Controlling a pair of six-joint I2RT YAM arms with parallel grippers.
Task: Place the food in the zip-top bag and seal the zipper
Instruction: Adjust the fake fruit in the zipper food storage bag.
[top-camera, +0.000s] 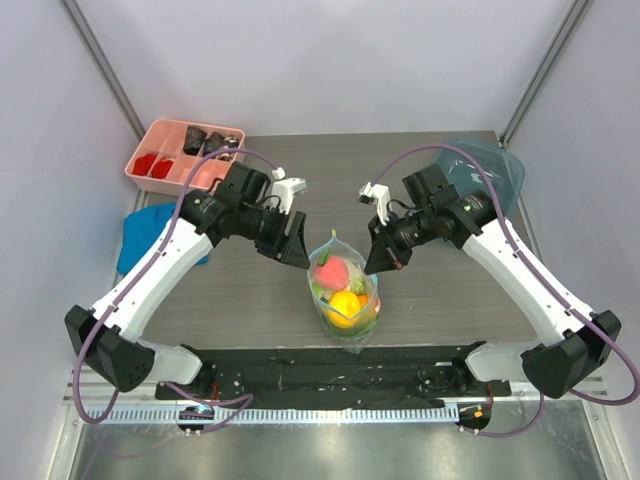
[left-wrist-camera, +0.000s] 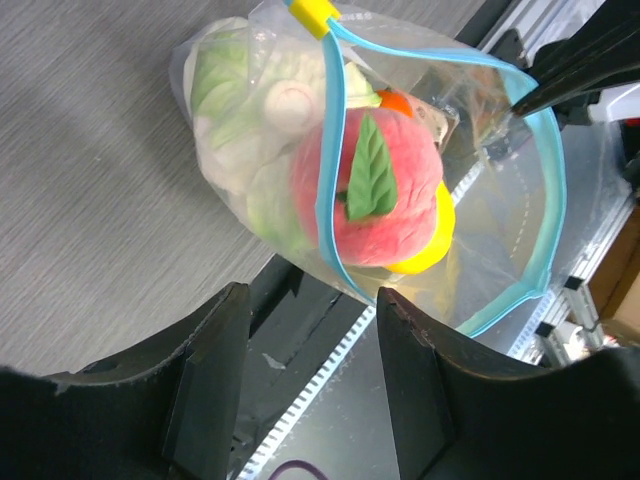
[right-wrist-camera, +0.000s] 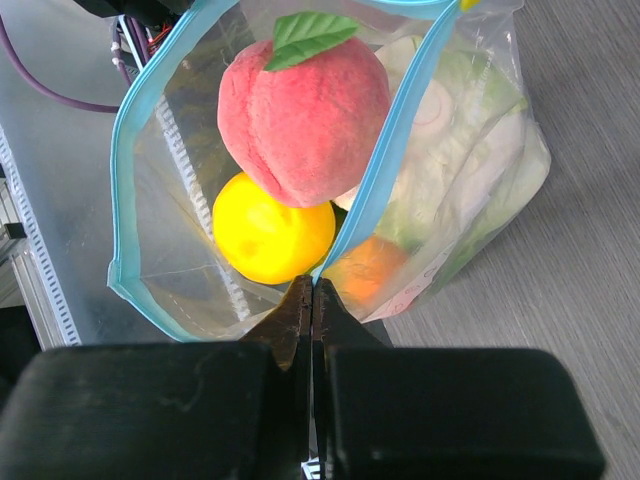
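Clearly the food (right-wrist-camera: 300, 110) sat inside the zip-top bag (right-wrist-camera: 165, 250), which stood open on the table (top-camera: 440, 290) between both arms. The right gripper (right-wrist-camera: 312, 300) was closed tight on the zipper (right-wrist-camera: 385, 150); the left gripper (left-wrist-camera: 312, 305) had its jaws apart, just beside the bag.

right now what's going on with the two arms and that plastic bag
The right gripper is pinched shut on the light-blue zipper of the clear zip-top bag, holding its mouth edge. The left gripper is open beside the bag, gripping nothing. A pink-red fruit, a yellow fruit, an orange one and the cabbage are inside. The mouth gapes open, so the zipper is not yet sealed.
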